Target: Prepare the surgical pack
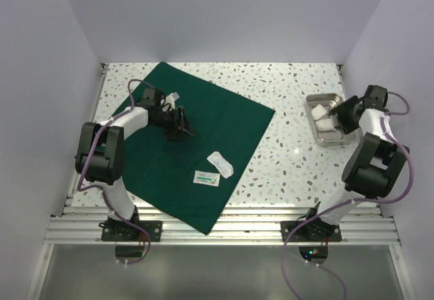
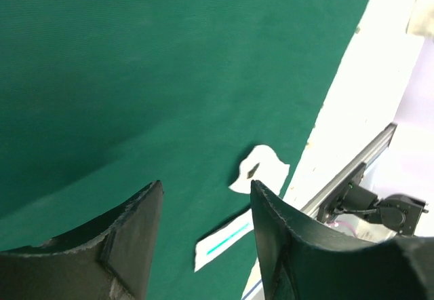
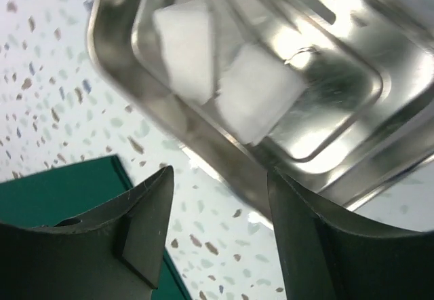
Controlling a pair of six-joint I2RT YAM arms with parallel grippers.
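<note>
The surgical pack is a dark green cloth drape (image 1: 203, 120), spread flat as a broad sheet on the left half of the table. My left gripper (image 1: 184, 127) hovers over its middle, open and empty. In the left wrist view the open gripper (image 2: 205, 188) frames the cloth (image 2: 135, 76). My right gripper (image 1: 342, 115) is open and empty over the steel tray (image 1: 313, 100). In the right wrist view the gripper (image 3: 220, 174) shows in front of the tray's rim (image 3: 203, 147). A corner of the drape (image 3: 54, 191) shows at the lower left.
A crumpled white packet (image 1: 221, 163) (image 2: 261, 170) and a flat white packet with a teal stripe (image 1: 207, 178) (image 2: 224, 240) lie on the drape's near part. Two white gauze squares (image 3: 186, 49) (image 3: 261, 93) lie in the tray. An aluminium rail (image 1: 224, 229) runs along the near edge.
</note>
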